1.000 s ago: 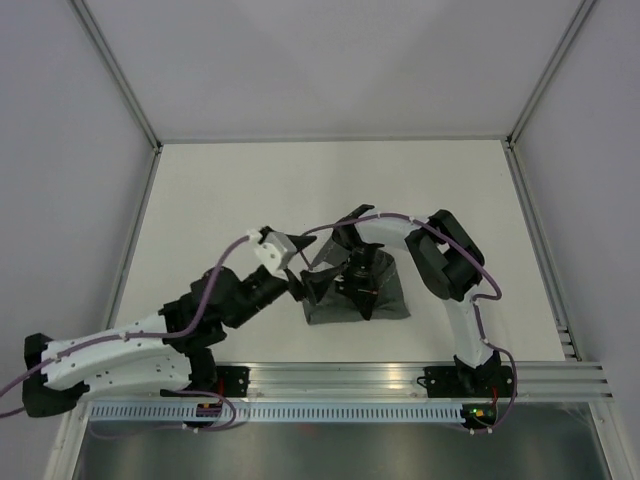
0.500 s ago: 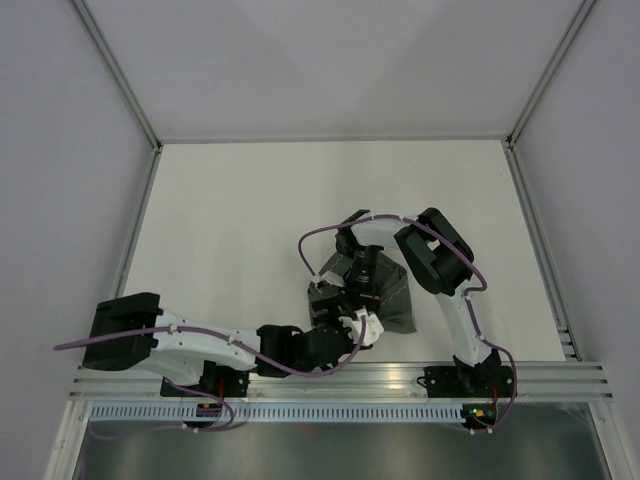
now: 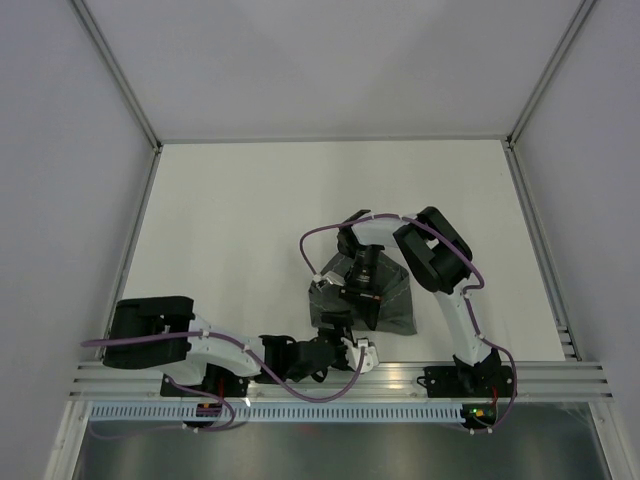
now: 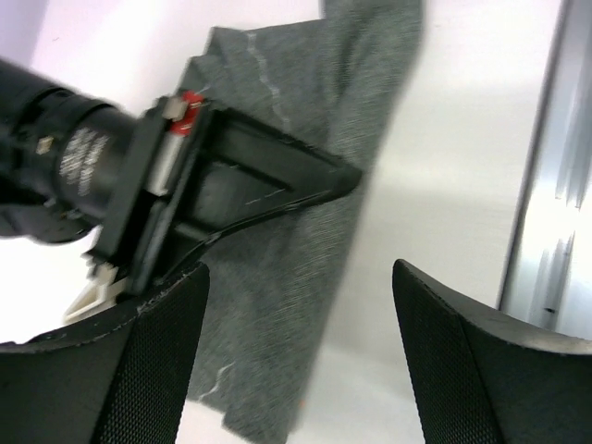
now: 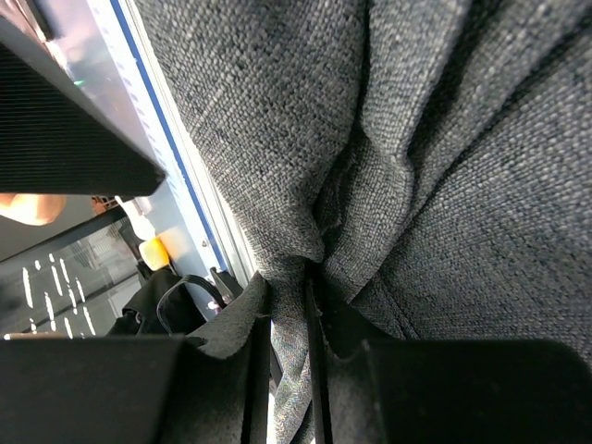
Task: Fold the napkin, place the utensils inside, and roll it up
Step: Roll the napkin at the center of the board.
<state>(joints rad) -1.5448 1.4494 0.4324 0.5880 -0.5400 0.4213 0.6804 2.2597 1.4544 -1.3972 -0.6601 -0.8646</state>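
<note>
My right pincer (image 5: 289,319) pinches a bunched fold of the napkin (image 3: 395,310), which lies just beyond my wide-open left pincer (image 4: 298,324) at the counter's (image 3: 250,220) near edge.

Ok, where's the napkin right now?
Top view: right of centre, near the front rail, the napkin lies bunched, pinched by the right gripper.

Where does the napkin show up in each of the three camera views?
Top external: napkin sits just right of and below centre.
Left wrist: napkin runs as a grey band from top centre to the bottom edge.
Right wrist: napkin fills most of the picture.
Shared landmark: the right end effector, shut on a fold of the napkin.
</note>
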